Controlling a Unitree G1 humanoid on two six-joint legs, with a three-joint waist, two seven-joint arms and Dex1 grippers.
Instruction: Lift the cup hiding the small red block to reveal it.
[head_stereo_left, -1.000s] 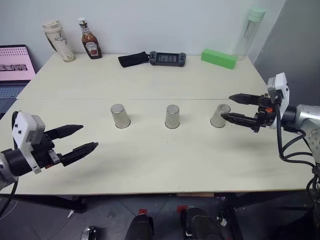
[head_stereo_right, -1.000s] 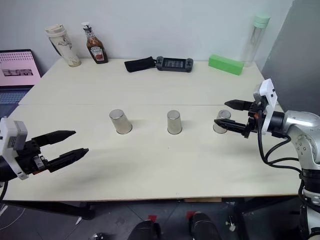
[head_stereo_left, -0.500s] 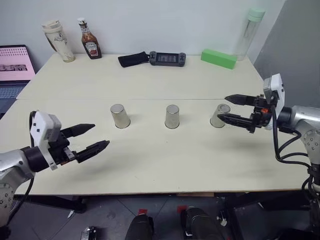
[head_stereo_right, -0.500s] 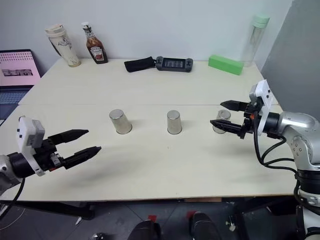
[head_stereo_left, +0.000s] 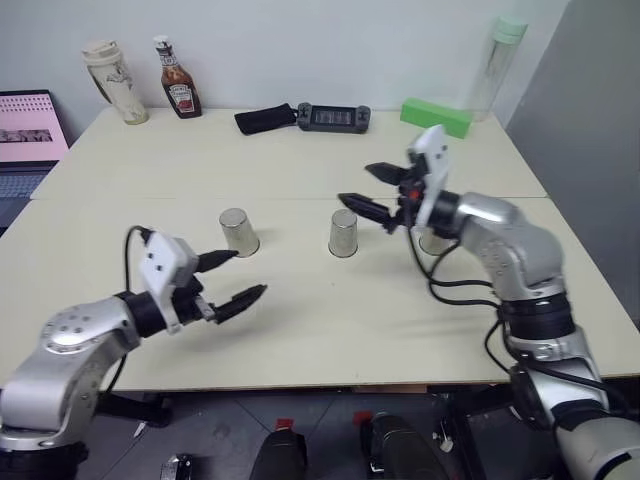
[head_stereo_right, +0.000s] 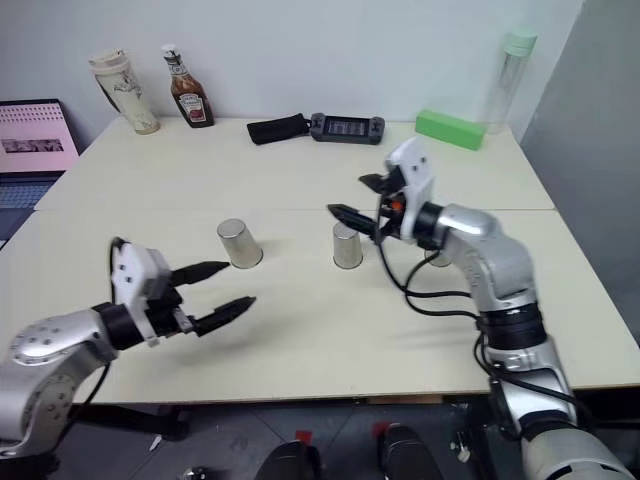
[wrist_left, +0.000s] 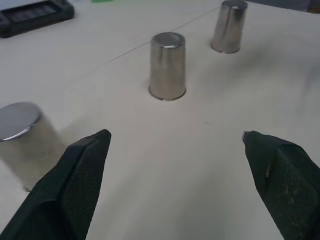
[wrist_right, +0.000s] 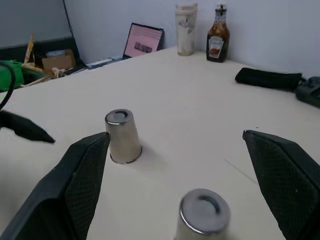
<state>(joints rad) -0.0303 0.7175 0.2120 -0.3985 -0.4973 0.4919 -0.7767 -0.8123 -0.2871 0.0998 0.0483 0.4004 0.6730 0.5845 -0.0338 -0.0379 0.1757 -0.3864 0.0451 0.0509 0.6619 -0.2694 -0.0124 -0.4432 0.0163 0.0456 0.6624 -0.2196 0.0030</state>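
Note:
Three identical silver cups stand upside down in a row on the table (head_stereo_left: 300, 330): the left cup (head_stereo_left: 238, 232), the middle cup (head_stereo_left: 343, 233) and the right cup (wrist_left: 229, 26), which my right forearm mostly covers in the head views. The small red block is hidden, and I cannot tell which cup covers it. My right gripper (head_stereo_left: 355, 185) is open, hovering just above and behind the middle cup, pointing left. My left gripper (head_stereo_left: 248, 272) is open and empty, low over the table just in front of the left cup.
Along the back edge stand a cream tumbler (head_stereo_left: 112, 80), a ketchup bottle (head_stereo_left: 177, 78), a black case (head_stereo_left: 265, 119), a game controller (head_stereo_left: 335, 117), a green box (head_stereo_left: 435, 117) and a tall clear bottle (head_stereo_left: 500, 60). A laptop (head_stereo_left: 25, 130) sits at the far left.
My right gripper swung left from the right cup to above the middle cup. My left gripper moved right and forward, closer to the left cup. Both stayed open.

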